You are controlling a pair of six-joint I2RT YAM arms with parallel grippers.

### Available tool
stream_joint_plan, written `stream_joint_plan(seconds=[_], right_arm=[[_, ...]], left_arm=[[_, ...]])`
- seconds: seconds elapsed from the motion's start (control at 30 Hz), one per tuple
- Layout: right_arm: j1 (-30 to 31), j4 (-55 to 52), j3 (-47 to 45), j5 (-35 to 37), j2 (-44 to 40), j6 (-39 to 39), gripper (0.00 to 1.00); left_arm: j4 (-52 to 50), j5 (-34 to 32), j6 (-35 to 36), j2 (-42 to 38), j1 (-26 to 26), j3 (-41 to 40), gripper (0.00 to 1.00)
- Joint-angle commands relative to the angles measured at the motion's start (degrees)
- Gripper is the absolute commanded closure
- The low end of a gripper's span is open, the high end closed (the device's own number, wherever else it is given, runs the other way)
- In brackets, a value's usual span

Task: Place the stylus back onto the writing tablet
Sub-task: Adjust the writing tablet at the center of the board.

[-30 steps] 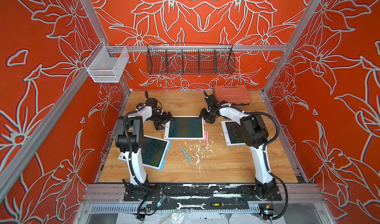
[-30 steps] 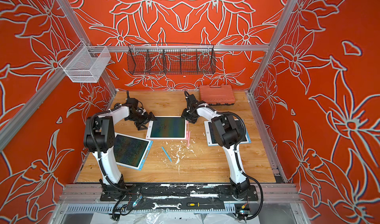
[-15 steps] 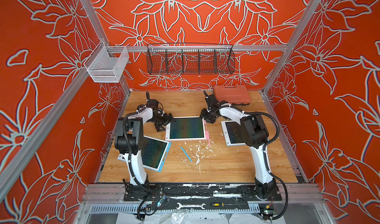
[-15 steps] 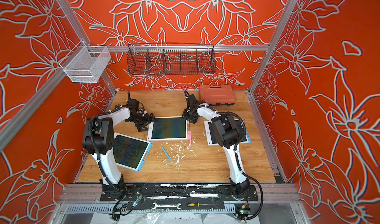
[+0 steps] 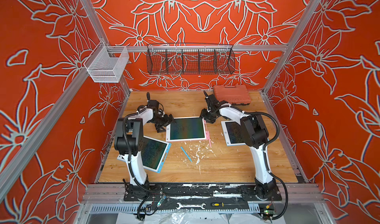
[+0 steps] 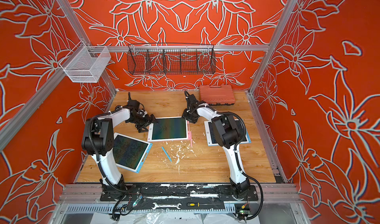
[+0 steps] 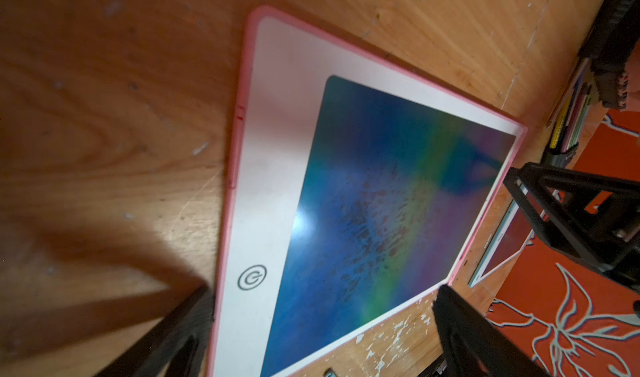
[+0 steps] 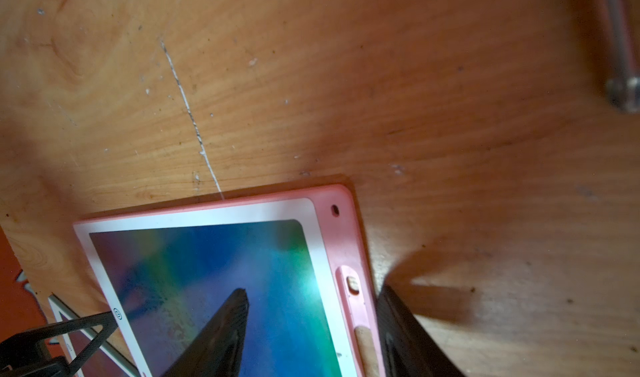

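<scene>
Pink stylus (image 5: 208, 138) lies beside the tablet (image 5: 186, 128), outside both grippers' jaws.

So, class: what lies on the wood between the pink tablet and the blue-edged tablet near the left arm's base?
In both top views, bare wood separates the pink tablet and the blue-edged tablet; the blue stylus lies off to the side.

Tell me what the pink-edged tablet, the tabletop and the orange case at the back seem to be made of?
Pink-edged tablet: likely smooth plastic frame; glossy screen with rainbow sheen and glare.
Tabletop: looks like wood or wood-look laminate; visible grain, scratches, white flecks.
Orange case: probably moulded plastic, matte, with ribbed lid.
</scene>
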Motion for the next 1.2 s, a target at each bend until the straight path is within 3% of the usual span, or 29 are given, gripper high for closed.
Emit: stream_joint_plan(seconds=[0.0,1.17], right_arm=[[1.27,-4.29,-2.45,0.27,1.13,1.11,0.38],[3.26,-4.78,-4.58,1.35,-1.13,1.96,0.38]], left_arm=[[-3.14,-0.52,0.25,0.96,-1.01,0.56,0.03],[-5.71,-4.36,1.39,4.0,-0.38,5.39,0.03]])
